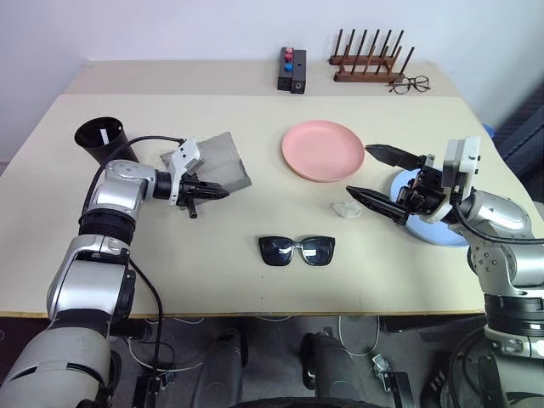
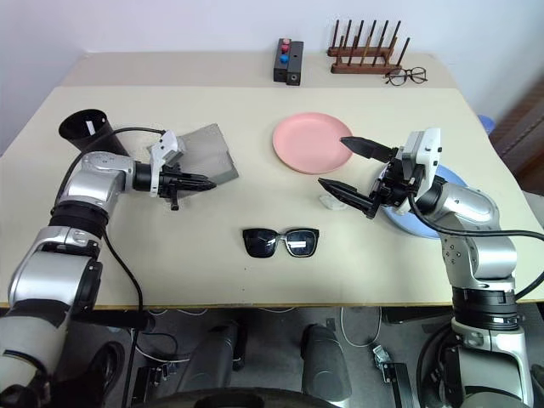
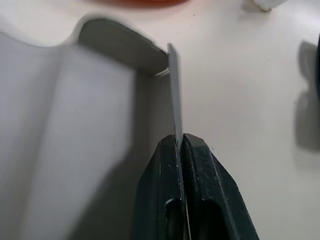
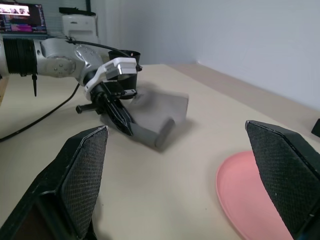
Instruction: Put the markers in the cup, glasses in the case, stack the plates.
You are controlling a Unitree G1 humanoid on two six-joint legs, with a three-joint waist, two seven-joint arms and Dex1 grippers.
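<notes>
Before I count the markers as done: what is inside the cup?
A slim white marker stands against the inner wall of the dark cup. The cup's bottom is hidden in shadow, so nothing else can be confirmed.

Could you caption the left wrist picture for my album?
Shut jaws of the left gripper pinching the thin flap of the grey case.

Bright even light, soft shadows, blurred wrist close-ups

A robot test lab: a beige tabletop (image 1: 255,289) against a plain white wall (image 1: 170,25), with loose black cables (image 1: 161,357) on the floor.
</notes>
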